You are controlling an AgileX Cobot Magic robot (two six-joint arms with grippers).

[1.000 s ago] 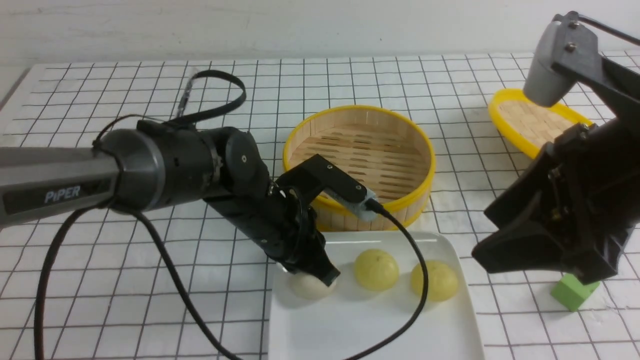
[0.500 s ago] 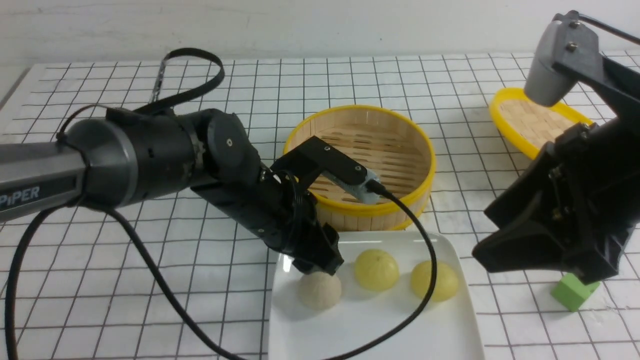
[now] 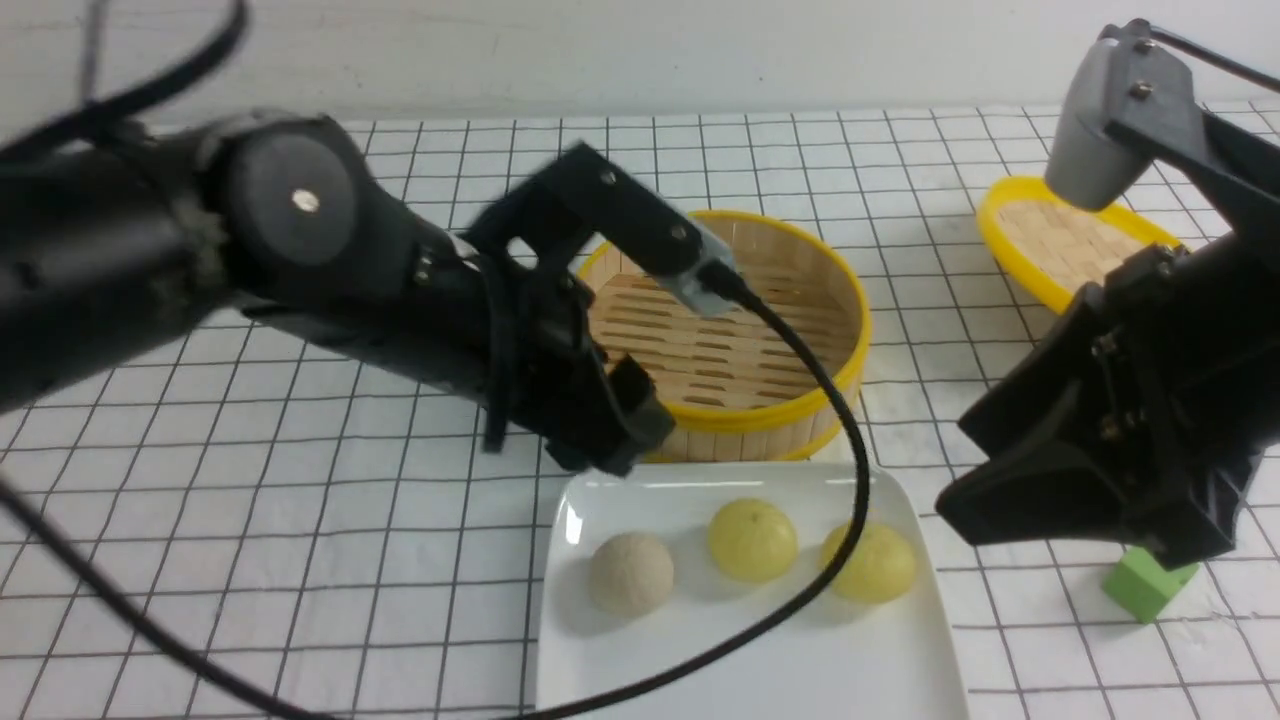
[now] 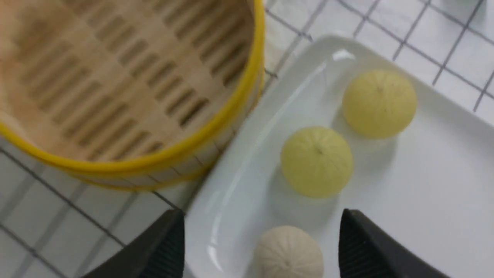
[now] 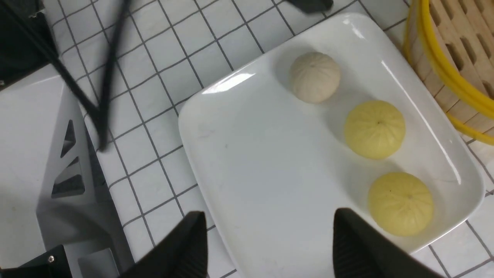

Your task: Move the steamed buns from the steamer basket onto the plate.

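Observation:
Three steamed buns lie in a row on the white plate [image 3: 700,660]: an off-white bun [image 3: 630,572], a pale yellow bun [image 3: 752,540] and a second yellow bun [image 3: 872,563]. The bamboo steamer basket [image 3: 800,415] stands just behind the plate with nothing in it. My left gripper [image 3: 625,430] is open and empty, raised above the plate's back left corner, near the basket's front wall. In the left wrist view the off-white bun [image 4: 289,253] lies between the spread fingers [image 4: 359,247]. My right gripper [image 3: 1060,510] is open and empty, right of the plate. The plate [image 5: 270,173] shows below it.
A shallow yellow-rimmed woven lid [image 3: 1065,245] lies at the back right, partly behind my right arm. A green cube [image 3: 1145,585] sits on the table below the right gripper. The left arm's black cable [image 3: 845,470] hangs across the plate. The table has a white grid-pattern cover.
My left gripper has let go of the off-white bun, which now rests on the plate. The gripper has risen almost straight up. The right arm has not moved.

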